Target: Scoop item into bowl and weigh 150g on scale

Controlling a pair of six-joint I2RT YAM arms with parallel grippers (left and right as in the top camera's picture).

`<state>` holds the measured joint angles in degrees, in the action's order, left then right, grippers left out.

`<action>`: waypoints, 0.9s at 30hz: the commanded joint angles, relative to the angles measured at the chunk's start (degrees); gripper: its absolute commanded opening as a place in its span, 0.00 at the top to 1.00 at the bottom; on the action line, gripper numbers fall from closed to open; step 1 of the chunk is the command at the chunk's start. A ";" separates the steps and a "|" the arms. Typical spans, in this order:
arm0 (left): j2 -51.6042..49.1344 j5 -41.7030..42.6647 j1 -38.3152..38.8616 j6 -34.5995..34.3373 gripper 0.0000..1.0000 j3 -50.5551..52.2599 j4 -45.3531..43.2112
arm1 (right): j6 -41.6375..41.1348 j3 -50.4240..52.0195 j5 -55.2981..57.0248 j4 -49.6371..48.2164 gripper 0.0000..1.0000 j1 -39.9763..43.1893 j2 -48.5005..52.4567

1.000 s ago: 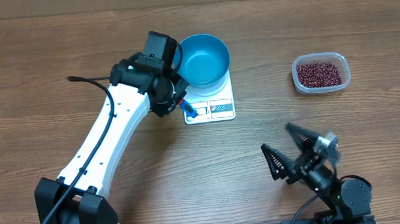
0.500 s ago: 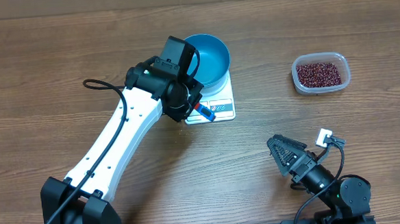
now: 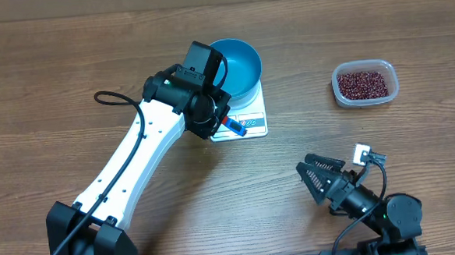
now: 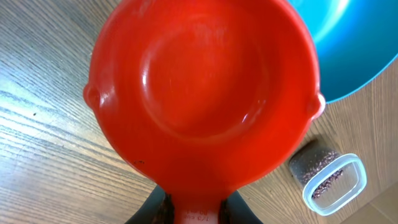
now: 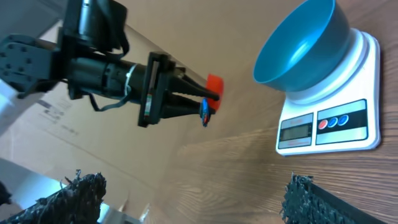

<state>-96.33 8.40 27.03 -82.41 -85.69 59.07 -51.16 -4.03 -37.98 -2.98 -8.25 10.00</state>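
Beans (image 3: 363, 82) fill one tub (image 3: 395, 80); one scoop (image 4: 199, 87) beside one bowl (image 3: 240, 68) on one scale (image 3: 252, 123).

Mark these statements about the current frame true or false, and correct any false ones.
1. The blue bowl sits on the white scale. True.
2. The red scoop in the left hand is full of beans. False: the left hand is shut on the scoop's handle, and the scoop is empty.
3. The beans lie in the clear tub, apart from the scale. True.
4. The right hand is shut on the tub. False: it is open, holds nothing and is well away from the tub.
5. A heap of beans fills the bowl. False: no beans show in what can be seen of the bowl's inside.
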 commanded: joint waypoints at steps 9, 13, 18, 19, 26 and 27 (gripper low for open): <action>0.57 0.22 0.50 -1.68 0.96 -0.83 -0.55 | 17.27 -16.52 3.58 -0.52 0.07 -6.36 27.54; 0.57 0.55 0.50 -1.66 0.96 -0.83 -0.59 | 20.24 -20.28 7.78 -3.21 0.07 -11.10 37.27; 0.57 1.77 0.50 -1.95 0.96 -0.83 -0.57 | 21.40 -24.65 11.63 -9.42 0.08 -17.03 50.84; 0.57 1.77 0.50 -2.05 0.96 -0.83 -0.57 | 21.38 -25.53 11.61 -11.06 0.11 -17.68 53.51; 0.57 2.21 0.50 -2.54 0.96 -0.83 -0.59 | 21.00 -31.02 11.58 -19.30 0.35 -21.55 66.51; 0.57 2.21 0.50 -2.54 0.96 -0.83 -0.59 | 21.00 -31.78 11.61 -19.28 0.40 -22.01 67.65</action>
<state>-96.33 10.02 27.03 -83.90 -85.69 58.54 -30.83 -32.49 -27.07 -21.45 -28.47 74.70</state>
